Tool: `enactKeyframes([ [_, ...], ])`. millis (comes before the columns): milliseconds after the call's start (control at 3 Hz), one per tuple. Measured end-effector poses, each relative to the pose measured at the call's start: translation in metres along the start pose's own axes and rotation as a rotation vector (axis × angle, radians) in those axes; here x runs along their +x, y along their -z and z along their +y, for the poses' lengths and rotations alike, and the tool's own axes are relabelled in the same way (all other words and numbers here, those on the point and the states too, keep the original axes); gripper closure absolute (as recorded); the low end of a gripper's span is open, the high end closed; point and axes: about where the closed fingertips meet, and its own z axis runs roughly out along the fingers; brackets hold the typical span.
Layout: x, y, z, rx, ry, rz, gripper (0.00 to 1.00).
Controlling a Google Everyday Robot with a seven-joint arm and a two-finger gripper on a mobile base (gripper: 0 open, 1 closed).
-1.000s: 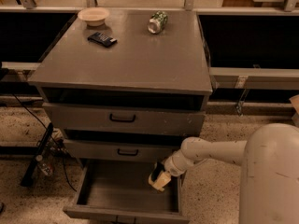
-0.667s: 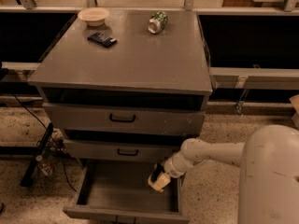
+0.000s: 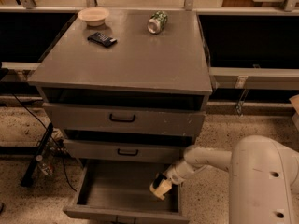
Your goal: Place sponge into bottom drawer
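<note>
Tool (image 3: 160, 187) low in wide-open bottom drawer (image 3: 114, 189)

Count: 3 grey drawers, namely top drawer (image 3: 84, 116), middle drawer (image 3: 93, 149) and bottom drawer (image 3: 117, 192). 3 black handles. On the tabletop (image 3: 135, 62): 1 pale bowl (image 3: 93, 16), 1 flat black packet (image 3: 102, 39), 1 green-patterned can (image 3: 158, 22). 1 sponge (image 3: 161, 188). 1 claw (image 3: 160, 183), clamped on the sponge over the bottom drawer's right side.

It is dim and yellowish in here. Soft light comes from above and falls on the bench (image 3: 140, 64), brightest by its back edge. Dark shadows sit under its front edge. Below the front right corner, the gripper (image 3: 161, 186) hangs over the gloomy bottom drawer (image 3: 117, 190).
</note>
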Motion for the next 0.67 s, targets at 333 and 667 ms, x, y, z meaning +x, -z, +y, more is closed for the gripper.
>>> enactKeyframes([
  [333, 0.0, 0.005, 0.006, 0.009, 0.001, -0.006, 1.0],
  [667, 0.013, 0.015, 0.035, 0.022, -0.008, -0.013, 1.0],
])
